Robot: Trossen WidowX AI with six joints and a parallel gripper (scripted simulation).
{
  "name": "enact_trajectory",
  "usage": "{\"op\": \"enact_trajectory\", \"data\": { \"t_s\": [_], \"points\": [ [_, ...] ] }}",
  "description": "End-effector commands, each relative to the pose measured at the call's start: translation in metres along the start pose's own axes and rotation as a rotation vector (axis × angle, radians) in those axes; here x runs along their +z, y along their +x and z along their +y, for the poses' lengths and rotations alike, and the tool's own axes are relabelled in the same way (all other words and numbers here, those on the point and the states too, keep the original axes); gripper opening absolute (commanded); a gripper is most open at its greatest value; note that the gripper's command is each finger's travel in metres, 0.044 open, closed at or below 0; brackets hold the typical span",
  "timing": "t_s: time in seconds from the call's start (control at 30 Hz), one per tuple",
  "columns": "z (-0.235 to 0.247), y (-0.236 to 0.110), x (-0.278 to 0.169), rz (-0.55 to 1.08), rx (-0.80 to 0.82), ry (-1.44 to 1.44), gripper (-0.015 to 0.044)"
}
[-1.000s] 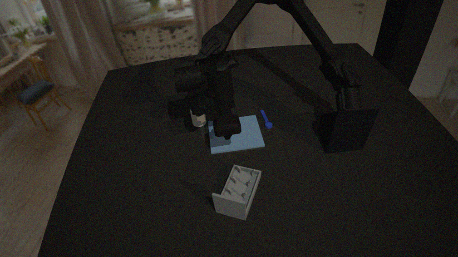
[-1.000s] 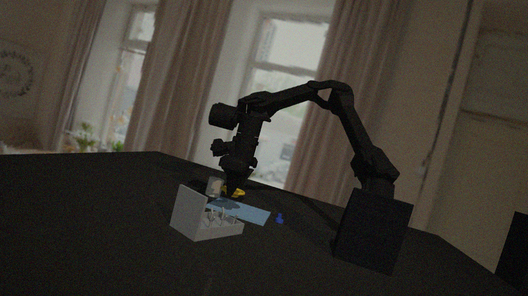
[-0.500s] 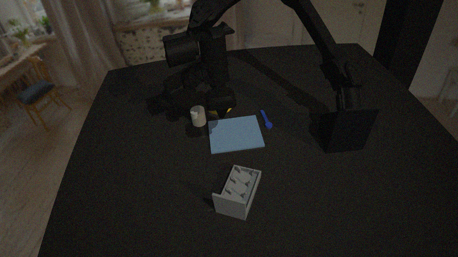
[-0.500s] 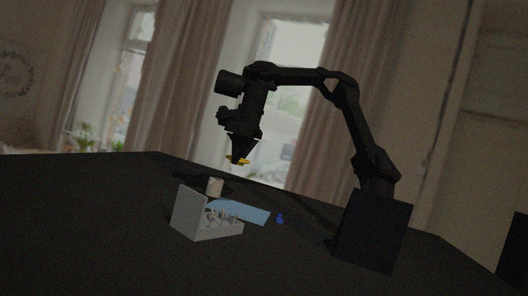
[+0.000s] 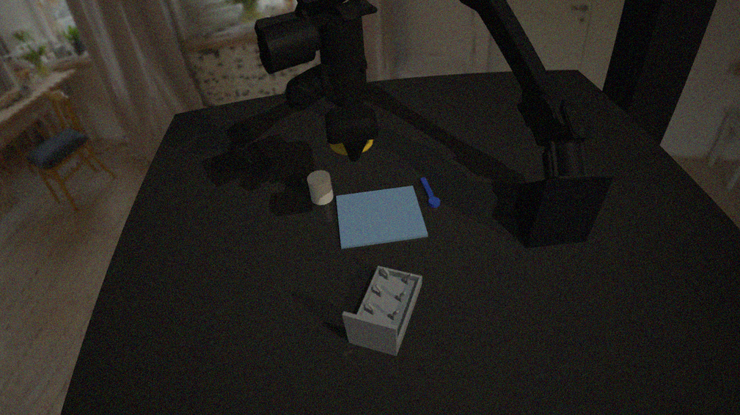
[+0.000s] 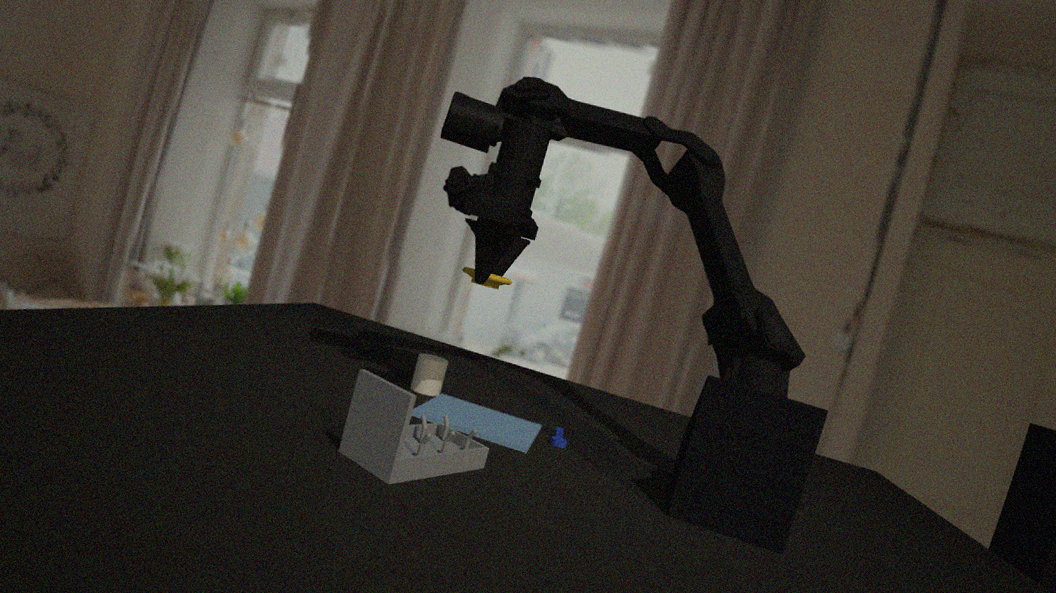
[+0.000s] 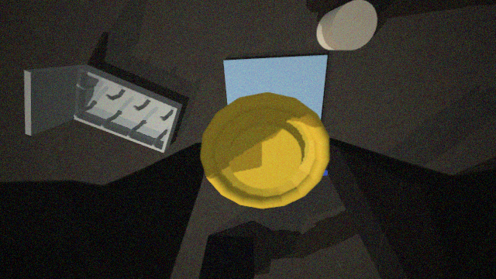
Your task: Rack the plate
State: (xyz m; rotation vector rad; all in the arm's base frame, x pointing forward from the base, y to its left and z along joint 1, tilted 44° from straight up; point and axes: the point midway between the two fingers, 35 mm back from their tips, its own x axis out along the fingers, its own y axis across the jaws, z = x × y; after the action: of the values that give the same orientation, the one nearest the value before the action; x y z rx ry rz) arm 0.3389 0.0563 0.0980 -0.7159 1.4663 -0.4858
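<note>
The gripper (image 6: 492,270) hangs high above the table (image 5: 534,365), its fingers clamped on the rim of the yellow plate (image 7: 265,151), which lies roughly flat (not yet upright). Below, toward the table's middle, sit the blue mat (image 5: 380,216) and the grey dish rack (image 5: 384,308). The risk, as I judge it: an edge grip on a wide plate may slip while tilting it, or the plate may strike the rack's rails and miss the slot.
</note>
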Motion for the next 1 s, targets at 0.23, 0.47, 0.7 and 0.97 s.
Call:
{"op": "enact_trajectory", "data": {
  "t_s": [0.23, 0.47, 0.7, 0.97],
  "points": [
    [0.066, -0.005, -0.032, 0.004, 0.010, 0.286, 0.0000],
    [0.098, -0.003, -0.057, 0.006, 0.004, 0.465, 0.0000],
    [0.099, 0.002, -0.058, 0.029, 0.021, 0.437, 0.0000],
    [0.103, 0.027, -0.061, 0.133, 0.129, 0.289, 0.0000]
  ]
}}
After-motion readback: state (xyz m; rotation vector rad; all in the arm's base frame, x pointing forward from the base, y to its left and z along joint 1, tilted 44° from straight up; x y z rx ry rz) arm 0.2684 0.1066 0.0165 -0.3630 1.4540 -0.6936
